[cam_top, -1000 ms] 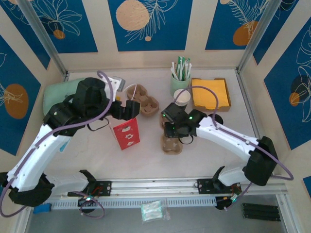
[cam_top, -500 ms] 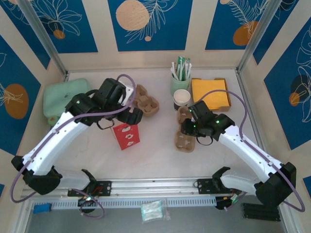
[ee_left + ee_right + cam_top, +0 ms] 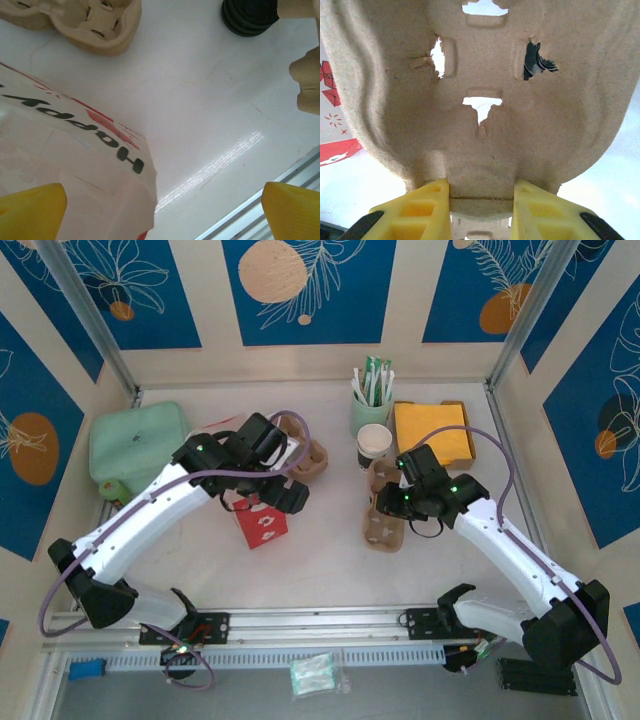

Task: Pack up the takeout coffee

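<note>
Cup carrier brought beside the coffee while the bag is approached.

The pulp cup carrier (image 3: 381, 532), clamped between the right gripper's (image 3: 392, 504) fingers (image 3: 432, 207), has been shifted from frame centre to the right. It is now seen just below the takeout coffee (image 3: 373, 442), which stands right of centre. The left gripper (image 3: 292, 498) has been swung over the red-and-white paper bag (image 3: 262, 522), fingers spread wide across its top edge (image 3: 142, 167). Loading the cup is probably being prepared. The coffee is hemmed in by the green holder of sachets (image 3: 371, 408) behind and the napkin tray (image 3: 434, 433) alongside. A second carrier (image 3: 305, 455) lies near the bag.
</note>
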Robot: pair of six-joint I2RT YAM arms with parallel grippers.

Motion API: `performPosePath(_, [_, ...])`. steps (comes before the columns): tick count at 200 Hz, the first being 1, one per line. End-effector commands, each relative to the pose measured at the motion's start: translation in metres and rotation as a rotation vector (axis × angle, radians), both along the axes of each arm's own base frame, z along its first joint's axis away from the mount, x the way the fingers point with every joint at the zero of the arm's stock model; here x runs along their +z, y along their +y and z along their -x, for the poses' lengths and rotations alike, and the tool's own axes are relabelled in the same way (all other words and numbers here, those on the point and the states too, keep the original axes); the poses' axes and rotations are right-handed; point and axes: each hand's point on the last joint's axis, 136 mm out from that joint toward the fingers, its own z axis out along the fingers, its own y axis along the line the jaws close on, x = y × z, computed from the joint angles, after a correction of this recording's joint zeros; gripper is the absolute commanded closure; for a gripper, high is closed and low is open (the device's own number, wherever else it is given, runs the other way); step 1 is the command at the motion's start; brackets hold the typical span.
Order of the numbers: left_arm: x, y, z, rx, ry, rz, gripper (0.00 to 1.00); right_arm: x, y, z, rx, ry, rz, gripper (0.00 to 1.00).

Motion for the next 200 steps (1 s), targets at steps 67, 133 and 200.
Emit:
performPosePath(67, [0.010, -0.055, 0.025, -0.107, 0.076, 0.165, 0.01, 0.012, -0.002, -0.007, 0.005, -0.038, -0.042, 0.73])
performPosePath(133, [0.026, -0.100, 0.047, -0.195, 0.090, 0.267, 0.01, 0.018, -0.005, -0.013, -0.010, -0.052, -0.051, 0.74])
performPosePath(200, [0.045, -0.112, 0.052, -0.229, 0.052, 0.296, 0.01, 0.034, -0.007, -0.021, -0.021, -0.085, -0.073, 0.74])
